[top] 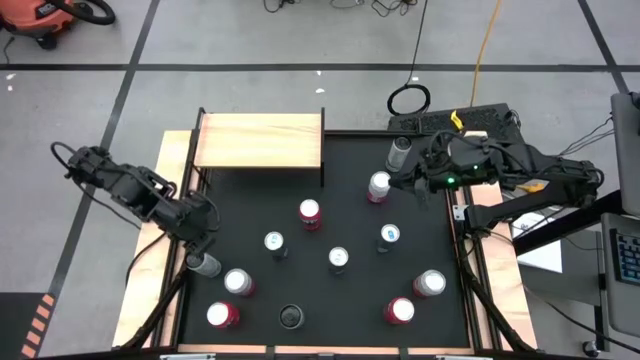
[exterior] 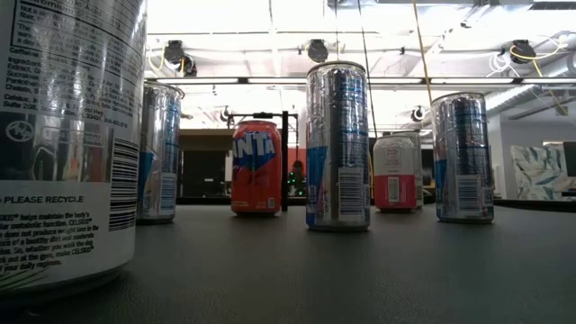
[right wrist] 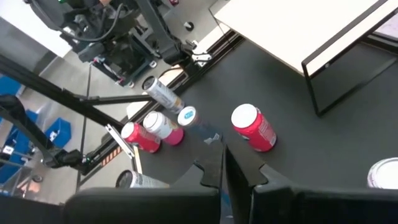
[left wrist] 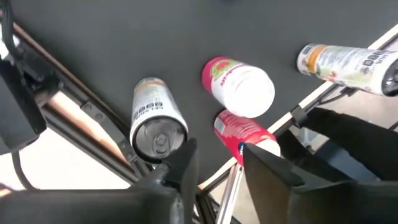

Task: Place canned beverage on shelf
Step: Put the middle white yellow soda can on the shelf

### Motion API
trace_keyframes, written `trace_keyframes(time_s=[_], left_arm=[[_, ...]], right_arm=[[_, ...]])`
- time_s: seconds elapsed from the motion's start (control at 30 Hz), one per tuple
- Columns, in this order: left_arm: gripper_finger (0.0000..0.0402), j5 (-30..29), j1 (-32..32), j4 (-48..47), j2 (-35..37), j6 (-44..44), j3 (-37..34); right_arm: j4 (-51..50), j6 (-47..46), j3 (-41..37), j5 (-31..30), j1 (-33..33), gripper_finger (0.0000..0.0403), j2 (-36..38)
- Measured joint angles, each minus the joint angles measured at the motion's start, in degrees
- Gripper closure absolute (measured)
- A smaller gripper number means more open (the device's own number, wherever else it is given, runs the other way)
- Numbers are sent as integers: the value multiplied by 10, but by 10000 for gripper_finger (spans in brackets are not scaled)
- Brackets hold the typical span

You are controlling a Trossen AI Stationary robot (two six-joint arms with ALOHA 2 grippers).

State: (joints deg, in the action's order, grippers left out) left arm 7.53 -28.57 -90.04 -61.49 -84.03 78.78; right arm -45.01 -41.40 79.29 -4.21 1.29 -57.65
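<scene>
Leftward, shelf (top: pixel 260 140) beside mat edge (top: pixel 330 133)

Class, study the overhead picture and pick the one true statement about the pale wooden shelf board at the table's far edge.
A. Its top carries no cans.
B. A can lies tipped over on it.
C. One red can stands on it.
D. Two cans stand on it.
A: in the high view the pale wooden shelf board shows only bare wood grain, while the upright cans, such as the red can with a white lid, stand on the black mat.
</scene>
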Motion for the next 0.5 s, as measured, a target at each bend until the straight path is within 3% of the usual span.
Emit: trace_keyframes(time_s=[0.5], left_arm=[[140,40,-55,0,0,-82,-93]], right_arm=[[0,5,0,14,11,403,-3]])
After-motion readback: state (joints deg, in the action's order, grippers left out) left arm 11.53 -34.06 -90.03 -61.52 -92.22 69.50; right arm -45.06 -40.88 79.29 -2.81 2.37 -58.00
